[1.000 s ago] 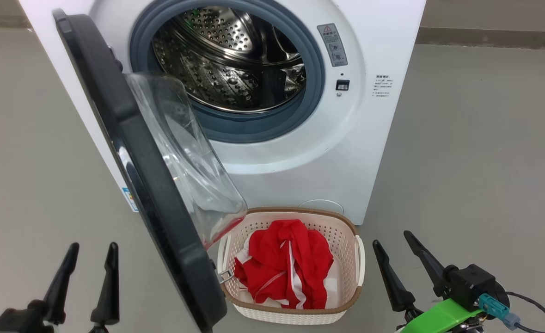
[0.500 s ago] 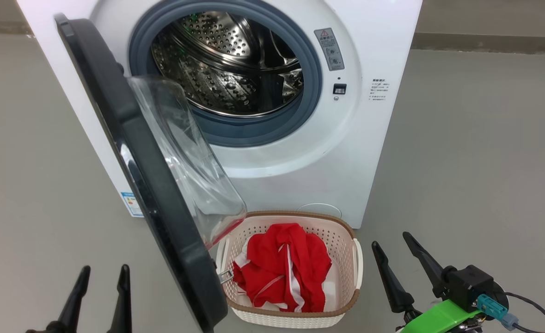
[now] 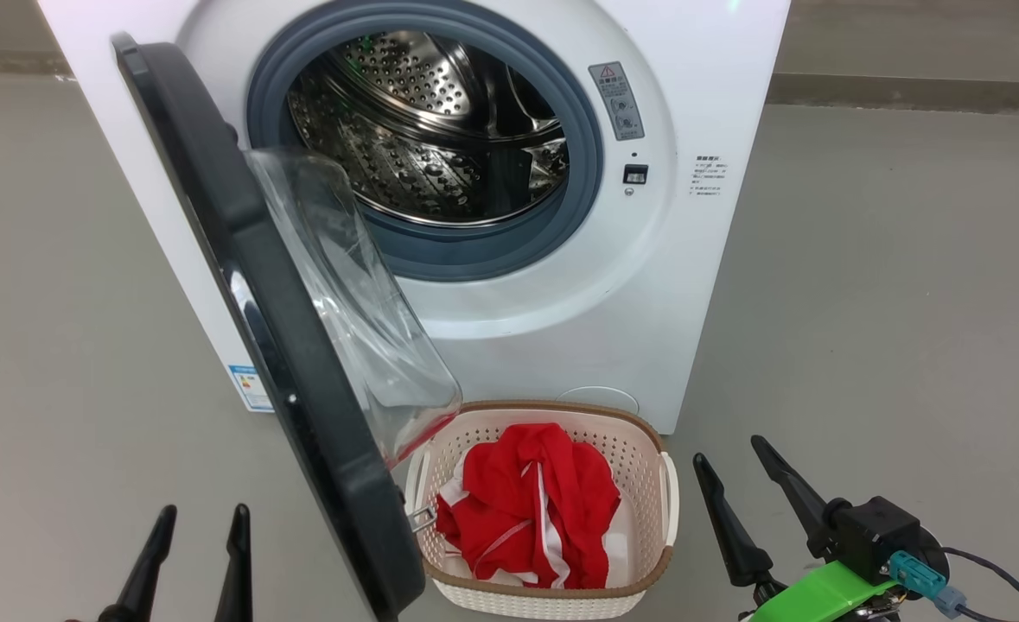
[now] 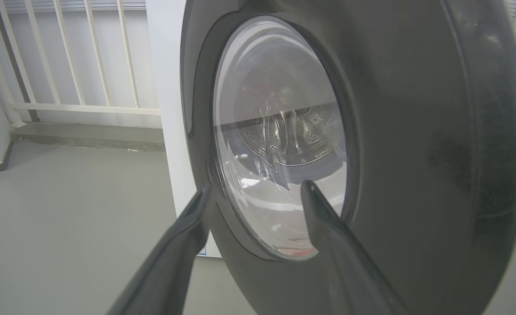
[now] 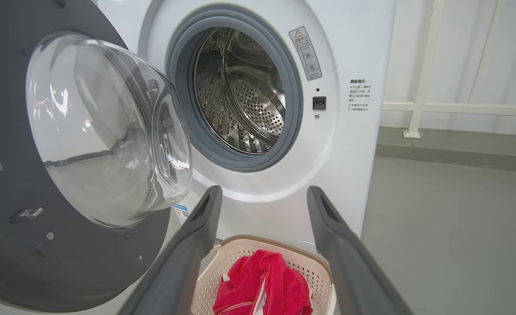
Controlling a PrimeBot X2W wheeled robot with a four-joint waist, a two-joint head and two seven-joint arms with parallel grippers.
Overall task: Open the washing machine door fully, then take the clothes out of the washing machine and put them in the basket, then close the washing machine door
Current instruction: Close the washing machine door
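Both grippers are empty, their dark fingers spread wide apart. The left gripper hangs over the grey floor. Just to its right and ahead stands the washing machine door, swung out from its hinge side. It is a broad black rim around a clear glass bowl window that bulges away from this gripper, toward the machine. In the left wrist view the door's smooth outer face rises past both fingertips; whether they touch it cannot be told.

The right gripper carries a green bracket and a black block at its wrist. Just to its left, between it and the door, sits the basket, cream-white and perforated with a brown woven-look rim. The clothes lie crumpled inside it, bright red with narrow white bands. The door's lower edge overhangs the basket's far end from this gripper.

Ahead of both grippers, right behind the basket, stands the white washing machine. Its grey-blue rubber ring frames the shiny perforated steel drum, with a small printed label on the right.
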